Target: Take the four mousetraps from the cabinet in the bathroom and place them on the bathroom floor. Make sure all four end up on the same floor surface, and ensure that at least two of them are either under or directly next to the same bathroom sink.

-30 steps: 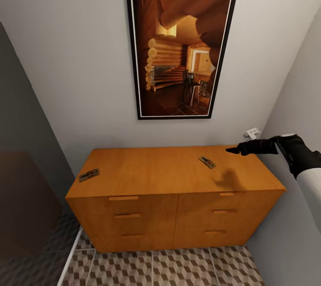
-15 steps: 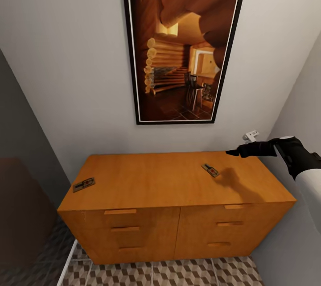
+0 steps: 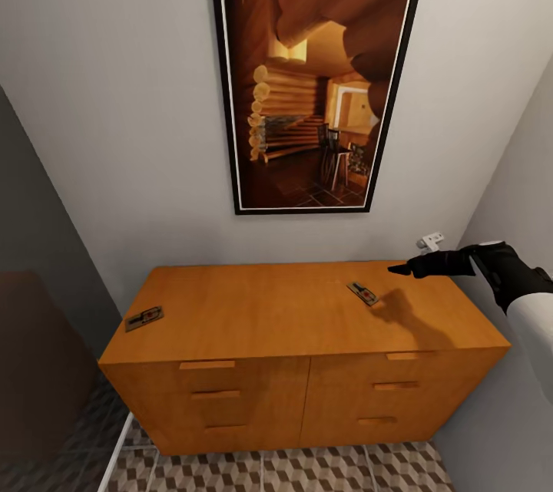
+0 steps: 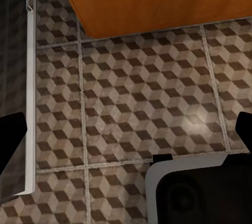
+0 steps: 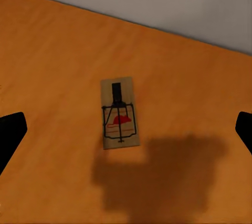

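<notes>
With the black right gripper (image 3: 399,269) spread wide above the small tan wooden mousetrap (image 5: 119,113) on the orange-brown cabinet's (image 3: 292,308) right half: lower straight, centre jaws, pinch edges.

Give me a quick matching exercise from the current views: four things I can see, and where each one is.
Things:
1. right gripper
2. mousetrap with the shadow beside it
3. other mousetrap
4. framed picture

Places:
A. on the wall above the cabinet
B. near the cabinet top's left edge
C. in the air above the cabinet top's right end
D. on the cabinet top, right of middle

Pairs: 1-C, 2-D, 3-B, 4-A
</notes>
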{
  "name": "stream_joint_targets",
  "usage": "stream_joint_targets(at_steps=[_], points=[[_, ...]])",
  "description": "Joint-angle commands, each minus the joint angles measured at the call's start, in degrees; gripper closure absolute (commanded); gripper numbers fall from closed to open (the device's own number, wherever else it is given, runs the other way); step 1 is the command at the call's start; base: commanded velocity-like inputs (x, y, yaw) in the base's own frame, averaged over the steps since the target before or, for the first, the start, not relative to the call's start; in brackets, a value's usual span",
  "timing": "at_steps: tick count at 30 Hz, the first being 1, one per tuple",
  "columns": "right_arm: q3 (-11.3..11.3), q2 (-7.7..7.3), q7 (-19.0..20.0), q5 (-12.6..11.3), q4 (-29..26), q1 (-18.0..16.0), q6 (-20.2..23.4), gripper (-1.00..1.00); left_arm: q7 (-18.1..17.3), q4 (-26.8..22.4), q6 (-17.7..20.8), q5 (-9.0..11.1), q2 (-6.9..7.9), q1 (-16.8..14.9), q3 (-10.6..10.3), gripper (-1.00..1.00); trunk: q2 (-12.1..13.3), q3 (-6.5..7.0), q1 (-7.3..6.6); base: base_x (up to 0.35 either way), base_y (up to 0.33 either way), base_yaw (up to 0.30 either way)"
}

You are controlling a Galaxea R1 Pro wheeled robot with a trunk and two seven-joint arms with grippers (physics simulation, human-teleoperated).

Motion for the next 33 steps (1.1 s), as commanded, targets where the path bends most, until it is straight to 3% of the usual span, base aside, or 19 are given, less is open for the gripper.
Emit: stream_joint_targets(at_steps=[1,33], points=[[0.14,-0.05,0.22,0.22,-0.08,-0.04,0.25,-1.0,-0.1,0.22,-0.33,0.45,-0.01,-0.11,-0.47,-1.0,-0.13,-0.13,0.04,0.0,0.0,0.0],[0.14,-0.04,-0.48,0.31,0.02,-0.04,0.33,-1.0,-0.1,0.22,-0.33,0.45,-0.06,-0.11,-0.53,-1.0,-0.13,-2.45,0.04,0.0,0.0,0.0]])
